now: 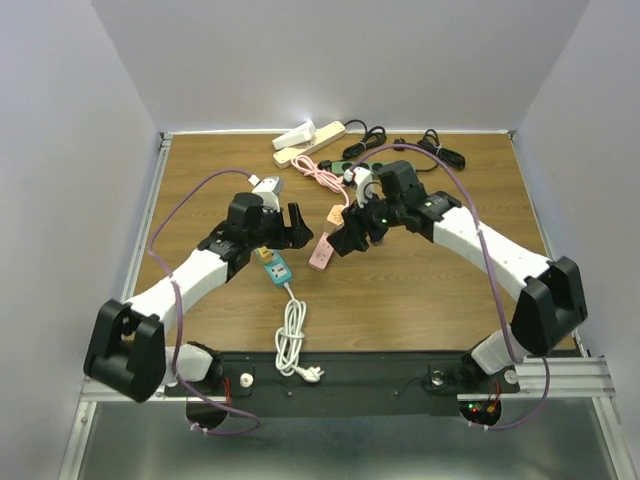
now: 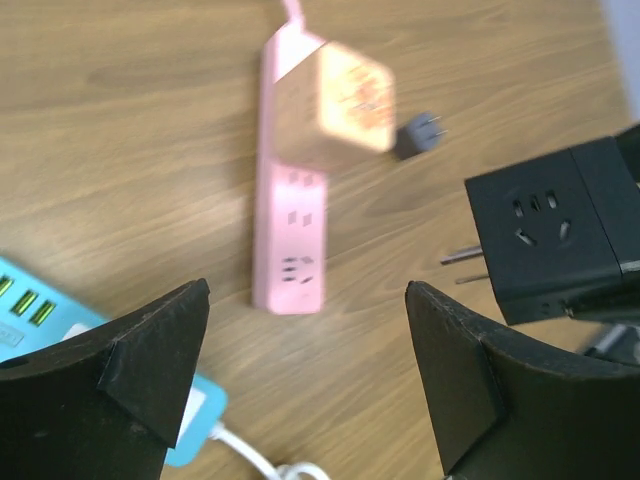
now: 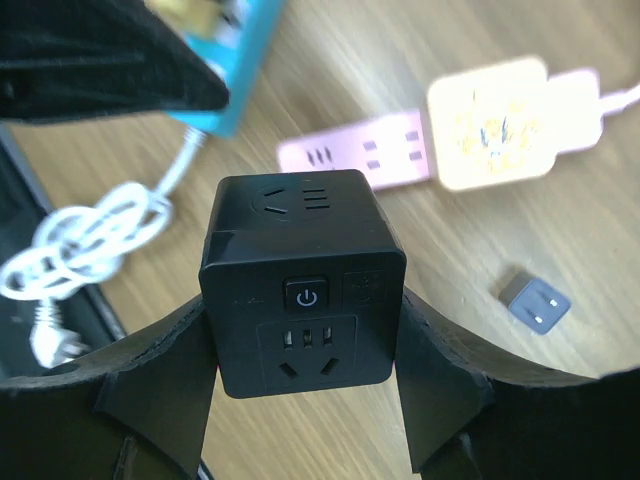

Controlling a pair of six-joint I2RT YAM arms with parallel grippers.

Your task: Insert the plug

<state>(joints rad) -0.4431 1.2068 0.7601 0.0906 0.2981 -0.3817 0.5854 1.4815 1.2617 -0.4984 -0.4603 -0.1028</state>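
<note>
The left hand [image 1: 283, 230] hangs left of the surface's centre with its fingers spread wide and nothing between them. Just on its near-edge side lies the blue power strip [image 1: 273, 268], whose white cord [image 1: 291, 340] is coiled toward the near edge. The pink power strip [image 2: 290, 235] lies flat near the middle of the surface; a pale block [image 2: 350, 95] takes up its far end and the sockets nearer the arms are free. To the right, the right hand [image 3: 305, 330] clamps the black cube plug [image 3: 300, 280] by two opposite sides. The cube is held above the wood just beside the pink strip, with its prongs [image 2: 465, 265] pointing sideways toward it. A small grey plug [image 3: 535, 303] lies loose on the wood close by. The step now looks like alignment. The cube probably needs turning until the prongs point straight down over a free socket, then lowering without tilt. The light strip may skid, so the empty left hand could usefully press it down first.
</note>
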